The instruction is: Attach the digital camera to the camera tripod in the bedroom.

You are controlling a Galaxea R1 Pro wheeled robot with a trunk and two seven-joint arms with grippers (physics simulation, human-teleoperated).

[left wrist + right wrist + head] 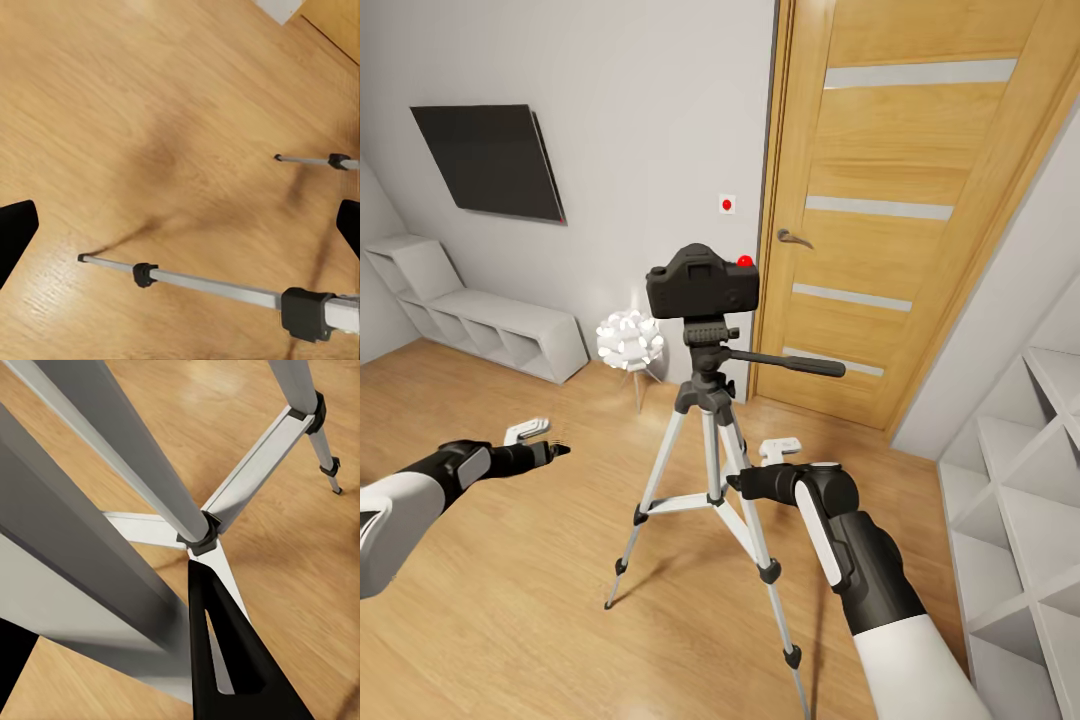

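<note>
The light wood plank floor [510,560] is seen carrying the tall silver-legged camera tripod [705,470] before the oak door with frosted strips [900,200]. The chunky black digital camera with a red dot [703,282] is seated on the tripod's head. The left gripper [545,440] is held open, well apart from the tripod; the right gripper [745,470], fingers spread, is placed just beside a leg.

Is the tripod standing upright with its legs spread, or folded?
Upright, legs spread: the camera tripod stands on three splayed legs on the wood floor, with the digital camera on its head.
</note>
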